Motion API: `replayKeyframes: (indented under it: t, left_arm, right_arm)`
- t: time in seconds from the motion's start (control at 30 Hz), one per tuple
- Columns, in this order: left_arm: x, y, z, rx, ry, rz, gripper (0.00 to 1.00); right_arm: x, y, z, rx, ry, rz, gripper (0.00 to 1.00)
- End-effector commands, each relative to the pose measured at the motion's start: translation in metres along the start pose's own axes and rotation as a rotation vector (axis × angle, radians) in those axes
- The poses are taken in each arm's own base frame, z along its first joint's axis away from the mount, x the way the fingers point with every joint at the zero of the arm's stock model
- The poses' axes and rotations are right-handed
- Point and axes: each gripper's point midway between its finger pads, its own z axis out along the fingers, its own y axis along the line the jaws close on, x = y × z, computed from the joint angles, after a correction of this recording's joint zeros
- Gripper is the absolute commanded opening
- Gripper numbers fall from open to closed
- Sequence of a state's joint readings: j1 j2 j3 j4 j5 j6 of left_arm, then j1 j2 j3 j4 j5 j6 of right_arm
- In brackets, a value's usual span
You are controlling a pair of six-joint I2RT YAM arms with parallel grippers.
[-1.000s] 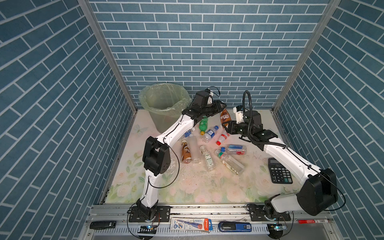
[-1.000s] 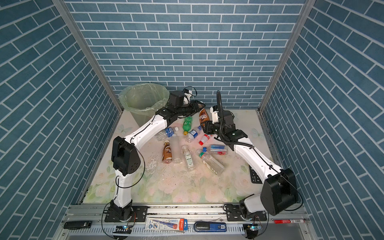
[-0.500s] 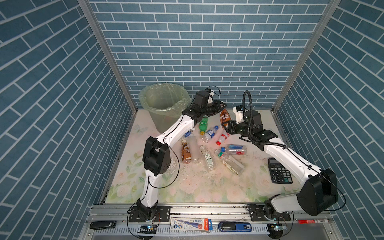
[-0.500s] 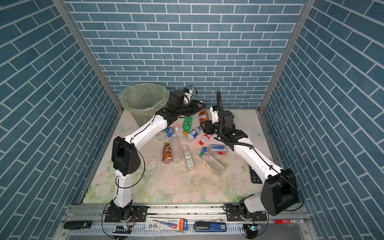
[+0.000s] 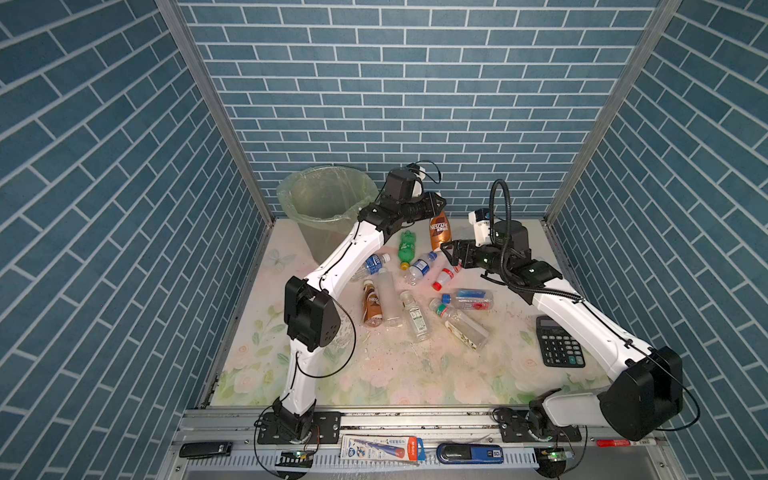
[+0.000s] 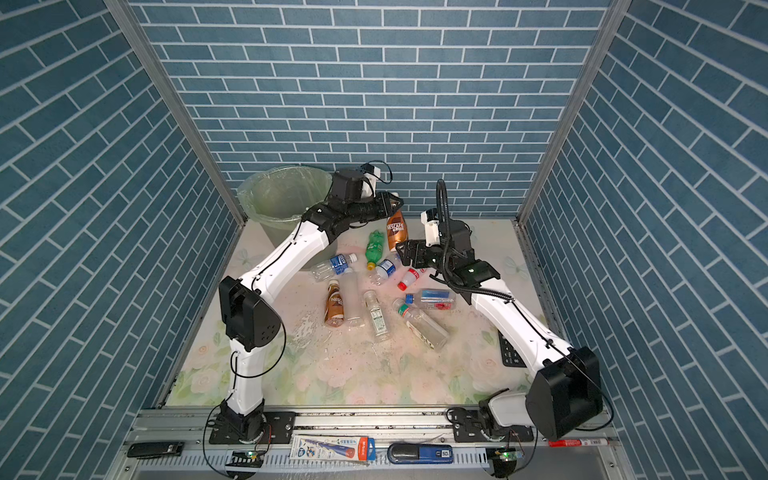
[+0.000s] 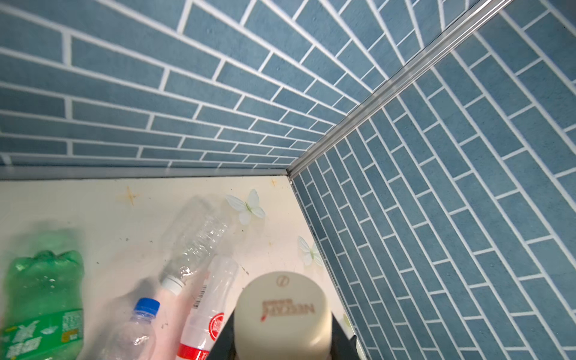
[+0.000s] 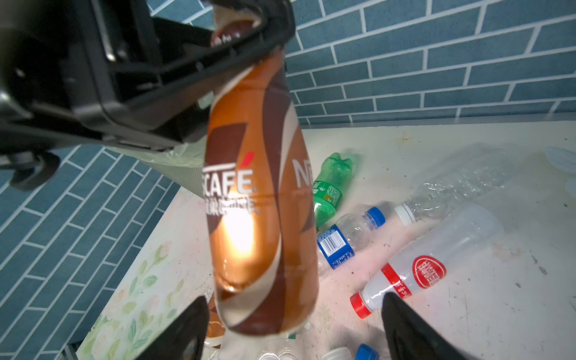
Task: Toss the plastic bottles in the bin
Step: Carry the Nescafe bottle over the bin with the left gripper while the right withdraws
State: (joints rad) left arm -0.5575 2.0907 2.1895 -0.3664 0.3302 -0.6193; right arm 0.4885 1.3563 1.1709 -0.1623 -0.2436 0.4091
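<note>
Edges: back wall (image 5: 415, 124) just behind left gripper (image 5: 438, 204); bin (image 5: 322, 235) in upper-left corner of mat (image 5: 395, 386), its rim just left of the L arm in both top views.
Open room: bare mat across lower part of both top views; calculator (image 5: 559, 347) near right edge of mat, well apart from both grippers.
L tool: pressed together on cap end of brown bottle (image 5: 439, 230); cap seen at bottom centre of left wrist view, betw. the dark fingers.
R tool: right gripper (image 5: 445, 254) spread wide; fingers (image 8: 190, 330) at both sides of the bottle base, gap showing each side in right wrist view.
Brown bottle: hangs about upright above mat, right of bin, not over it; base betw. the R jaws.
Other bottles: lying on mat at frame centre, below both grippers; green bottle (image 5: 407, 246) and red-cap bottle (image 5: 444, 279) nearest; 2nd brown one (image 5: 372, 305) more to lower left.
</note>
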Motion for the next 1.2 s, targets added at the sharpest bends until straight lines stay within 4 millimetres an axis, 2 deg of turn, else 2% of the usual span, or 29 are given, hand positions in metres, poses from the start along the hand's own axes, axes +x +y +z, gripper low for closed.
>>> replayKeyframes:
  t: [0.0, 0.23, 0.47, 0.57, 0.7, 0.83, 0.9, 0.97, 1.03, 1.1, 1.17]
  left_arm:
    - [-0.031, 0.001, -0.028, -0.083, -0.063, 0.118, 0.22]
    - [-0.091, -0.013, -0.083, -0.191, -0.245, 0.304, 0.21]
    - [-0.143, -0.017, -0.144, -0.289, -0.416, 0.419, 0.21]
    - [-0.172, -0.029, -0.186, -0.357, -0.535, 0.508, 0.21]
    - [-0.208, -0.063, -0.256, -0.44, -0.743, 0.646, 0.2]
    - [-0.229, -0.095, -0.323, -0.494, -0.949, 0.735, 0.18]
    - [-0.234, -0.105, -0.345, -0.505, -1.017, 0.763, 0.19]
    - [-0.237, -0.104, -0.351, -0.521, -1.023, 0.772, 0.21]
    - [-0.24, -0.092, -0.346, -0.543, -1.002, 0.767, 0.22]
    - [-0.244, -0.064, -0.329, -0.57, -0.952, 0.732, 0.22]
    - [-0.246, -0.02, -0.306, -0.596, -0.879, 0.661, 0.22]
  right_arm:
    - [-0.033, 0.019, -0.019, -0.011, -0.066, -0.059, 0.95]
    - [-0.072, 0.056, -0.026, -0.068, -0.141, -0.14, 0.99]
    - [-0.106, 0.108, -0.025, -0.179, -0.209, -0.224, 0.99]
    - [-0.111, 0.125, -0.023, -0.214, -0.216, -0.248, 0.99]
    - [-0.105, 0.134, -0.016, -0.239, -0.207, -0.255, 0.99]
    - [-0.097, 0.133, -0.008, -0.234, -0.182, -0.247, 0.99]
    - [-0.095, 0.131, -0.005, -0.229, -0.177, -0.243, 0.99]
    - [-0.094, 0.131, -0.003, -0.229, -0.175, -0.238, 0.99]
    - [-0.094, 0.13, 0.0, -0.227, -0.172, -0.231, 0.99]
    - [-0.092, 0.129, 0.004, -0.23, -0.162, -0.222, 0.99]
    - [-0.09, 0.13, 0.006, -0.236, -0.154, -0.213, 0.99]
